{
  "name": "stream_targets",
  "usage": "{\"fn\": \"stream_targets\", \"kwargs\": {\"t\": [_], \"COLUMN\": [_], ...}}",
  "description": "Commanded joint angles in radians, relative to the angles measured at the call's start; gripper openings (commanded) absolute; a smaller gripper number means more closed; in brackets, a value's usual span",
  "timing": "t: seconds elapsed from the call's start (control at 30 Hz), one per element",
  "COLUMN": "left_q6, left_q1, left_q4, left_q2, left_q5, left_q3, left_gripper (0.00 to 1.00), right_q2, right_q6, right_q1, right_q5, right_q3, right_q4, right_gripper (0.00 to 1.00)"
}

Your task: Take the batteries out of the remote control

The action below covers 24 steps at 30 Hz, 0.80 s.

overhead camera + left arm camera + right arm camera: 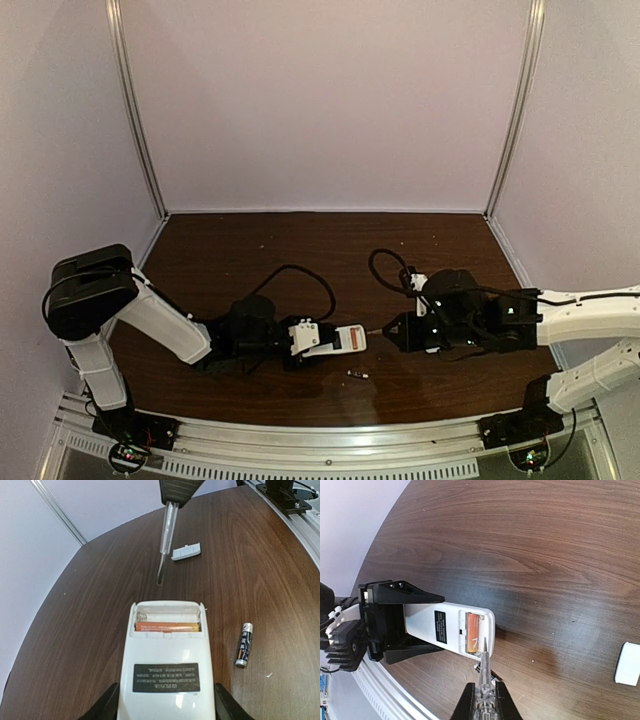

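The white remote control (167,652) is held back-up above the table, its battery bay open. My left gripper (167,702) is shut on its near end; it also shows in the top view (300,340). One orange battery (167,626) lies in the bay, and the slot beside it looks empty. A second battery (244,644), dark with silver ends, lies loose on the table in front of the remote. My right gripper (483,700) is shut on a clear-handled screwdriver (483,672). Its tip hovers just off the remote's (450,627) open end, by the orange battery (472,632).
A small flat white cover piece (186,552) lies on the dark wood table beyond the screwdriver (167,527); it also shows in the right wrist view (627,663). A metal rail (300,455) runs along the near table edge. White walls enclose the back and sides.
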Motion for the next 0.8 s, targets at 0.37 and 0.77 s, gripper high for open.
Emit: {"fn": "stream_targets", "kwargs": {"t": [0.37,0.77], "left_q6": [-0.106,-0.173], "left_q1": [0.000,0.006], "left_q4": [0.015,0.038], "left_q2": [0.005,-0.028], "left_q5": [-0.025,-0.023], "left_q3": [0.060,0.020], "left_gripper": [0.00,0.00], "right_q2": [-0.140,-0.084], "right_q6": [-0.015,0.029], "right_q1": [-0.006,0.019], "right_q5": [0.017,-0.120], "right_q3": [0.086,0.080], "right_q4": [-0.183,-0.105], "right_gripper": [0.00,0.00]}}
